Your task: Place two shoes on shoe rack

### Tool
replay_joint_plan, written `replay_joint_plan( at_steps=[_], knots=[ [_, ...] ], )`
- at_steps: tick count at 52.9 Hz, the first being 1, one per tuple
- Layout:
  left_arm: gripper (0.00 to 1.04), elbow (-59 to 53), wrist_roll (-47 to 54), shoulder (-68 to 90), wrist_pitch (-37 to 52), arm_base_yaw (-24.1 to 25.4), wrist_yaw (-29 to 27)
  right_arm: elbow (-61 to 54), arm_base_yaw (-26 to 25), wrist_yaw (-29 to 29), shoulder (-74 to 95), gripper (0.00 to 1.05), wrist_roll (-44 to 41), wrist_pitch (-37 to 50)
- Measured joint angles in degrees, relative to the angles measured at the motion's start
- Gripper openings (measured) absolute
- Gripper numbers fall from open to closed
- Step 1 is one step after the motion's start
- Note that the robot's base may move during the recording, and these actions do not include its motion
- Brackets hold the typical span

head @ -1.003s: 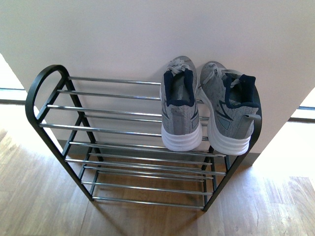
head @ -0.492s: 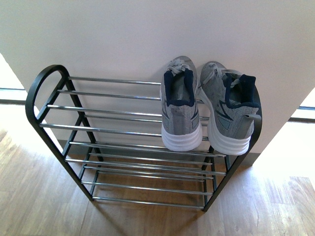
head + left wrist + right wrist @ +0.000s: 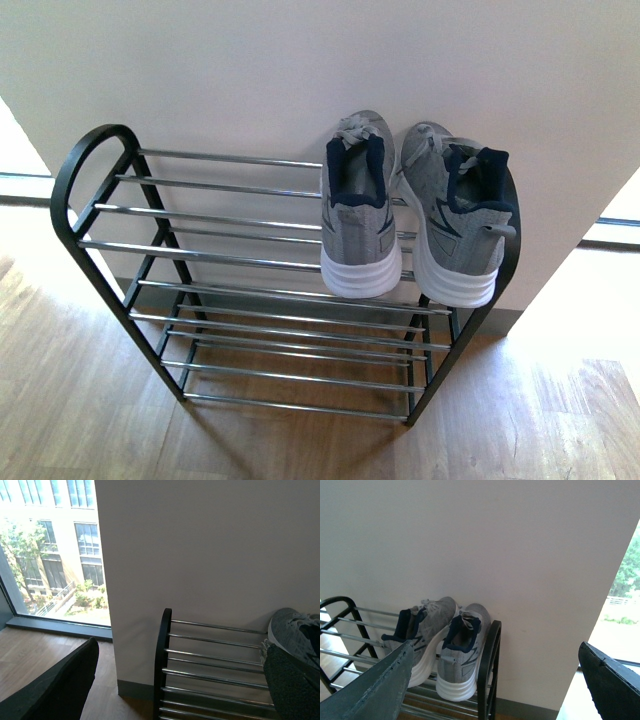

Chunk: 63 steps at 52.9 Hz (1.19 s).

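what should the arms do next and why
Probably just draw both arms back and stop. The inner sneaker and the outer sneaker already sit side by side on the shoe rack's top tier, toes to the wall, and the left claw and right claw are open, empty and off the rack.

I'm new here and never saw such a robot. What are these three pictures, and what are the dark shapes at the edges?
It is a two-armed robot with a gripper on each arm. The front view looks from its body at a shoe rack against a wall, with one grey sneaker and a second sneaker on its top tier, heels outward. The other pictures come from wrist cameras; the dark shapes are the fingers of the left gripper and right gripper, spread open, holding nothing.
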Motion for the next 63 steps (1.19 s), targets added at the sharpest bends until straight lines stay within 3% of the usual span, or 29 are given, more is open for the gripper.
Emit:
replay_joint_plan(
  at_steps=[63],
  knots=[
    [0.95,0.0,0.0,0.0,0.0,0.0,0.2,0.0,0.1,0.2,0.0,0.96,0.0,-0.1]
  ],
)
